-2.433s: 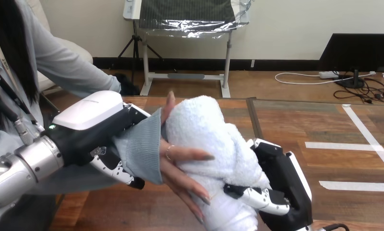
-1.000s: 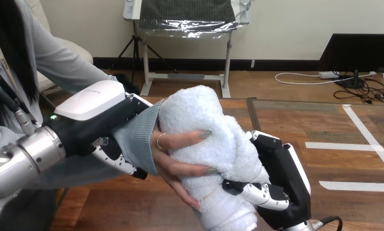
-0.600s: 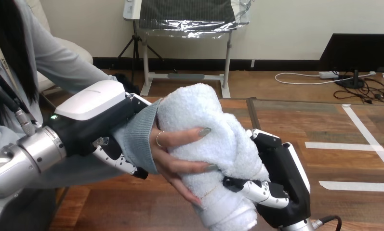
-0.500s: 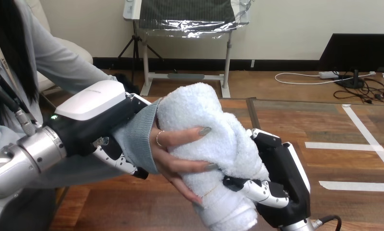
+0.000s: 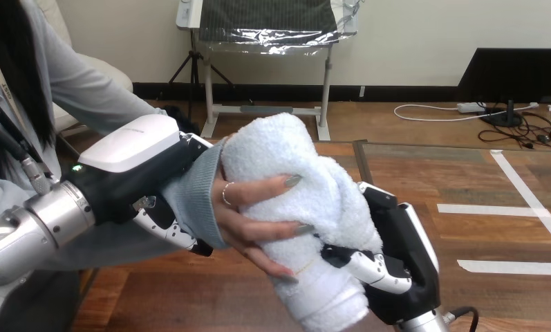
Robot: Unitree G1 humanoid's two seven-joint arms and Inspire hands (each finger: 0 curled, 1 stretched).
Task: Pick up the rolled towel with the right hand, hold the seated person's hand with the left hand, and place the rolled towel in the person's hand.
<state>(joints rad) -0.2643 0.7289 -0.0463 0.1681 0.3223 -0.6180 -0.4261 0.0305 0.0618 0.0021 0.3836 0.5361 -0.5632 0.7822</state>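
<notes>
Head view: rolled towel [image 5: 328,200] sits mid-frame, tilted, upper end up-left and lower end down-right, with the wooden table [image 5: 189,297] below it.

Right hand [image 5: 404,249] is at the towel's lower right. Its black body is against the towel's right side, and one black-and-white finger [image 5: 369,266] is curled across the lower end. So it's clamped on the towel.

The person's hand [image 5: 248,218] is on the towel's left side. Its fingers are wrapped over the front of the roll and spread a little apart, fingertips reaching about mid-roll. Both that hand and the robot's right hand are on the towel.

Left hand [image 5: 134,173] is left of the towel, white shell up, sitting over the person's wrist at the grey sleeve cuff [image 5: 196,197]. Its fingers [image 5: 172,234] come round under the cuff, closed around the wrist. It isn't touching the towel; the cuff and the person's hand are in between.
</notes>
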